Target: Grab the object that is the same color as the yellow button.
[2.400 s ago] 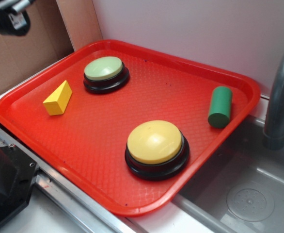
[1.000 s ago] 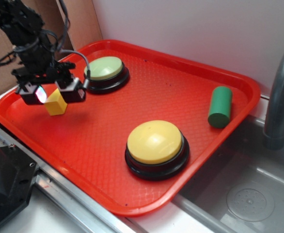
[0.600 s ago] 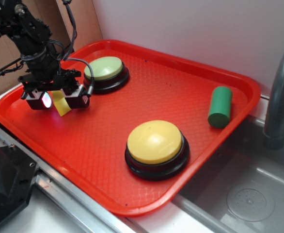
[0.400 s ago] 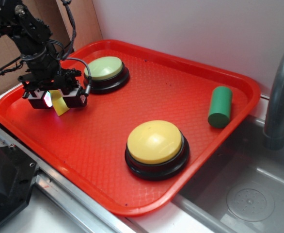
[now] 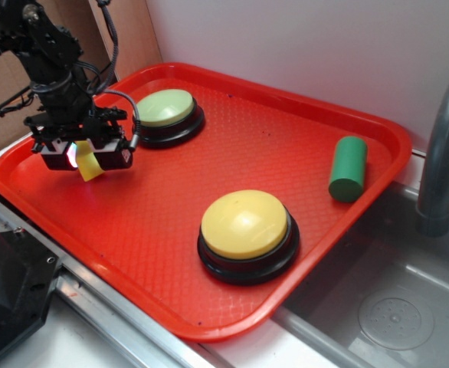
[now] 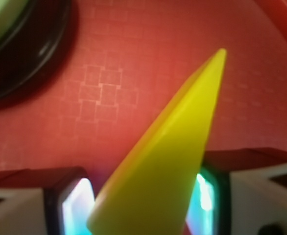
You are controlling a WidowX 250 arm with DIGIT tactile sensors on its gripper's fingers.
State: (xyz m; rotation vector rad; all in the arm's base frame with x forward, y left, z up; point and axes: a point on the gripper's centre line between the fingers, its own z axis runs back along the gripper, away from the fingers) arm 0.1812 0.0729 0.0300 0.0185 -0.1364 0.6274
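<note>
The gripper [image 5: 84, 156] is clamped on the yellow wedge [image 5: 88, 162], which sits just left of the green button [image 5: 165, 109] and still rests on the red tray [image 5: 286, 115]. In the wrist view the wedge [image 6: 168, 156] slants between the pads, thin edge pointing away, so the hold looks uneven. The sloped, smooth faces could let it twist or squirt out. The arm reaches down from the upper left, wrist pointing nearly straight down. The yellow button [image 5: 244, 223] sits well apart.

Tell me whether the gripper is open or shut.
Shut on the yellow wedge: the gripper has a finger on each side of it.
</note>
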